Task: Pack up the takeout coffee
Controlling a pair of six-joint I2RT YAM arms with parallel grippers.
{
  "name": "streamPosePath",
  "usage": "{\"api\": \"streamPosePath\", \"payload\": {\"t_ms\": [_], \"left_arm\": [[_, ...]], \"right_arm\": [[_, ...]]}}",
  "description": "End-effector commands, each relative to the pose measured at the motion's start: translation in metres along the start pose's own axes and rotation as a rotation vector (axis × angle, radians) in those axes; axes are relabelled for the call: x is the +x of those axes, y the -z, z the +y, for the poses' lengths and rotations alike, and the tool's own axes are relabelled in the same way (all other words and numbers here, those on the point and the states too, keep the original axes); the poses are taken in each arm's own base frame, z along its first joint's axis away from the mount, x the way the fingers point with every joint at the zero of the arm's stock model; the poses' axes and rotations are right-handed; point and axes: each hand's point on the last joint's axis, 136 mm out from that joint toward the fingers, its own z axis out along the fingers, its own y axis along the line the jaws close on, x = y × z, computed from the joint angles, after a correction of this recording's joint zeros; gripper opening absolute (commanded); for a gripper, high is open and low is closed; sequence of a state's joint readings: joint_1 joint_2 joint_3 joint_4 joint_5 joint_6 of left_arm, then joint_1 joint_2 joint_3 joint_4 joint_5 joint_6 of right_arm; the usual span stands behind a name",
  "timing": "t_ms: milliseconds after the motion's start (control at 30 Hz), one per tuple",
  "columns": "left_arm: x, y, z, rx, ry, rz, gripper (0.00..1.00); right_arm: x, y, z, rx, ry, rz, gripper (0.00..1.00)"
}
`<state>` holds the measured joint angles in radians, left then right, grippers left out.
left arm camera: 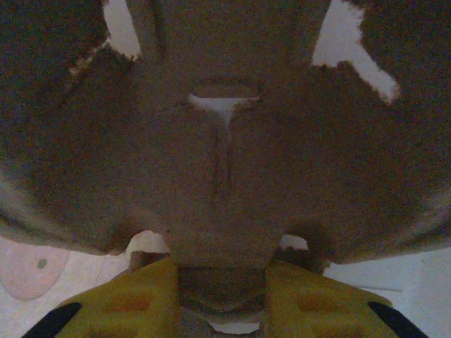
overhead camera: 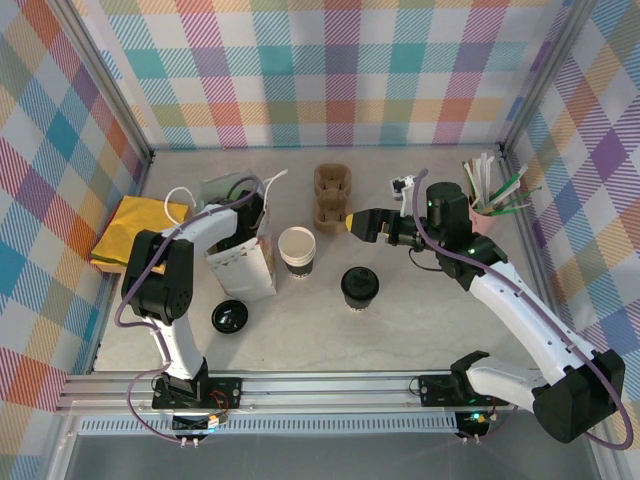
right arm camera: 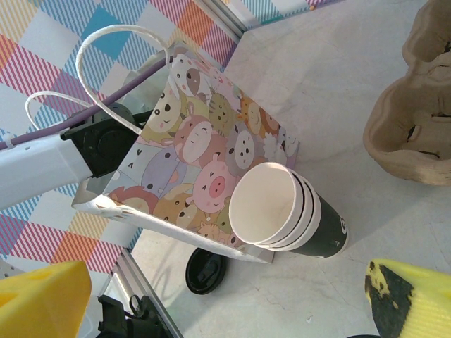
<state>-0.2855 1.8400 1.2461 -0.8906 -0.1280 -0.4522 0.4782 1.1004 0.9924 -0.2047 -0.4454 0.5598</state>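
Coffee (overhead camera: pixel 360 288): upright, just below your right gripper (overhead camera: pixel 350 226) in the top view.
Right: wide, empty, nearer.
Left gripper (left arm camera: pixel 224 304): narrow; hold unclear.

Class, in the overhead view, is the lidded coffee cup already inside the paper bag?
No: the lidded coffee cup stands on the table, apart from the bag and to its right.

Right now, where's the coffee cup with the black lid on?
From above, the lidded cup stands mid-table, just right of the open cup stack, below the right claw in that picture.
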Motion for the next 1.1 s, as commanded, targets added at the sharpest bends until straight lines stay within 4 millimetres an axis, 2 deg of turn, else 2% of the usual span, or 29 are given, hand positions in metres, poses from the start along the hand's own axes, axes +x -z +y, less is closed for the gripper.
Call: {"api": "streamPosePath", "payload": {"t_ms": [0,467,1067], "left_arm": [[0.009,-0.020,0.008,-0.033,0.002,0.048,0.31],[0.016,-0.036,0.010,-0.052,-0.002,0.074,0.32],[0.016,-0.039,0.010,-0.059,-0.011,0.083,0.37]], "right_arm": [[0.000,0.002,0.004,-0.005,0.024,-0.003,0.99],[0.001,0.003,0.003,-0.001,0.023,-0.001,0.99],[0.002,0.005,0.003,0.002,0.024,-0.004,0.99]]}}
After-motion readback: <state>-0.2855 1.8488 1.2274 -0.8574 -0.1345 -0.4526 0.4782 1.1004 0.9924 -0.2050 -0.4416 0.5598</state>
